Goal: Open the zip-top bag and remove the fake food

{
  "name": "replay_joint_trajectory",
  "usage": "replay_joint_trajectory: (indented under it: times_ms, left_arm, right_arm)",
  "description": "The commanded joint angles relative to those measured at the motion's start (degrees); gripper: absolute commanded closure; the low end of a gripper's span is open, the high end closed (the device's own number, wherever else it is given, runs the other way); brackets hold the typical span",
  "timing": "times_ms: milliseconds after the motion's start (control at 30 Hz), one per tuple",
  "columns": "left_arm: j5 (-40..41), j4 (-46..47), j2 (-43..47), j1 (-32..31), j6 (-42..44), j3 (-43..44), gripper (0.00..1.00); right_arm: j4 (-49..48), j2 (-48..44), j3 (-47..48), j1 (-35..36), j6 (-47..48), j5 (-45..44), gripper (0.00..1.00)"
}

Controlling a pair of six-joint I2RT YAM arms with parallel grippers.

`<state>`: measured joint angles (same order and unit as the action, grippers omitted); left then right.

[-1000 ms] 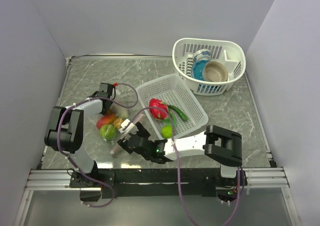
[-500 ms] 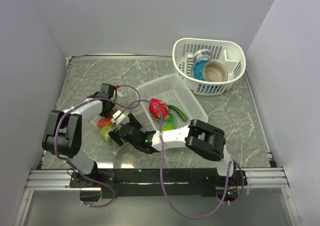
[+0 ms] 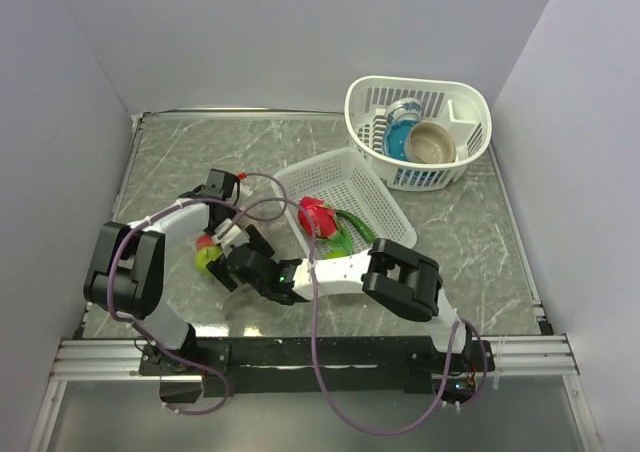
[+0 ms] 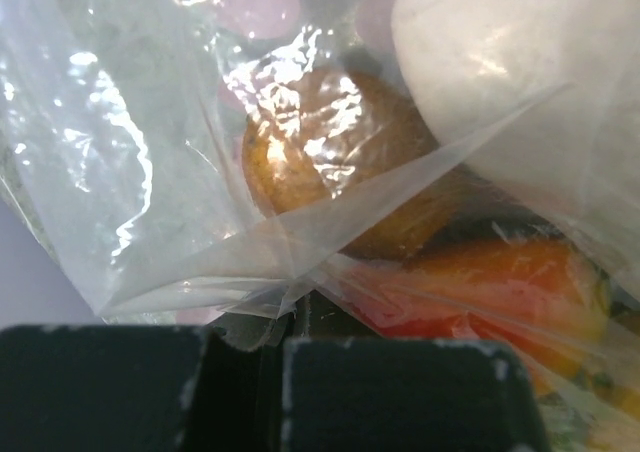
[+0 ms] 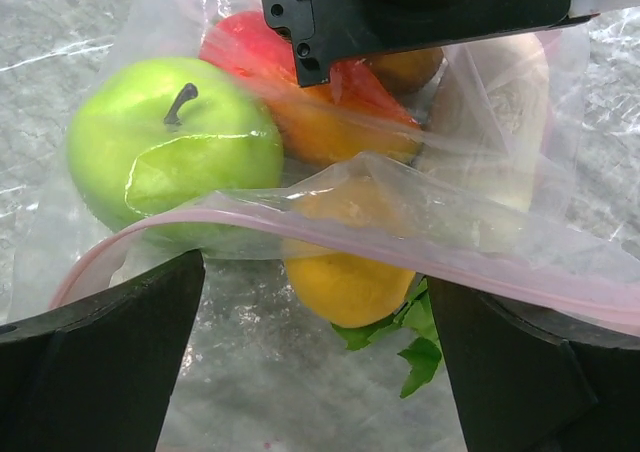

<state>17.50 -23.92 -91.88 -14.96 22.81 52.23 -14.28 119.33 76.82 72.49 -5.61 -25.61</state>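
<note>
Top external view is showing what is being changed: compared with a second ago, the right claw [image 3: 236, 262] is being carried further away from the flat white basket [image 3: 385, 217], and it is now being set right against the zip-top bag [image 3: 212, 250]. This bag is lying near the basket, on the side opposite to the round basket [image 3: 462, 102].

Its fingers are being held wide apart, with the pink zip strip [image 5: 300, 227] running between them and nothing being gripped yet. The left claw [image 4: 283, 347] is being held closed on a fold of the bag. The fake food [image 4: 330, 172] is being kept inside: a green apple [image 5: 170, 152], an orange piece [image 5: 340, 277] and a red piece [image 5: 245, 47].

So taking the food out is probably being prepared. The zip is already parted.

A red-pink piece [image 3: 315, 215] is lying in the flat basket. The right arm is being stretched across the basket's near corner, and the left claw is crowding the bag, so little room is being left.
</note>
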Motion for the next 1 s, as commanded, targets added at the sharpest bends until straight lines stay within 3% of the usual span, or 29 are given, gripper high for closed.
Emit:
replay_joint_trajectory:
  times_ms: [0, 233, 467, 667, 967]
  left_arm:
    - [-2.12, -2.18, 0.73, -4.11, -0.92, -1.95, 0.99]
    - [-2.91, -3.24, 1.26, -4.11, -0.31, -2.22, 0.99]
    - [-1.86, -2.19, 2.23, -4.11, 0.39, -4.24, 0.99]
    - [1.92, -0.16, 0.47, -3.50, 0.48, -4.15, 0.99]
    - [5.71, 0.63, -6.82, 7.30, -1.89, 5.42, 0.99]
  right_arm:
    - [-0.66, 2.49, 3.52, -3.40, -1.15, 2.48, 0.00]
    - [-1.01, 3.89, 2.46, -4.29, -2.39, 6.36, 0.00]
    - [-4.96, 1.00, -2.36, -4.37, -2.83, 5.57, 0.24]
    - [-7.77, -6.46, -7.99, -3.50, -1.60, 2.76, 0.31]
    - [-7.78, -21.84, -19.85, 1.07, -2.21, -0.23, 0.31]
